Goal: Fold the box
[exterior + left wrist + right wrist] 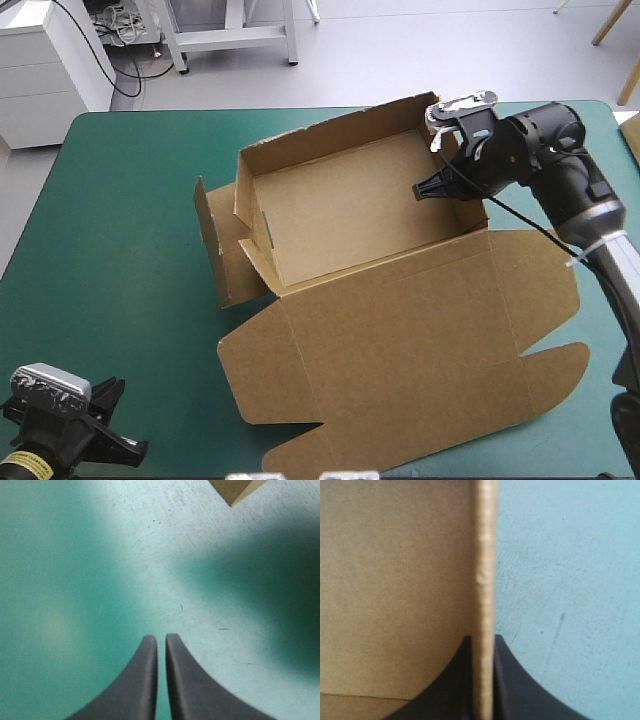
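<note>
The box [350, 210] sits mid bench [120, 200], walls up, lid flat. The right pincer [483, 640] pinches its right wall; the left pincer [161, 637], pressed together, hangs over bare cover. Tuck that wall inward slowly, keeping the grip square.

Watching remotely, I found no legible text, brand or number anywhere. Yellow label [22, 462] just behind left gripper [161, 637] carried dark marks too small for me to read.

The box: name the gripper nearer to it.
Right. The right gripper is shut on the box's right wall; the left gripper, shut, is over the teal-green cover at the near left corner, off the box.
</note>
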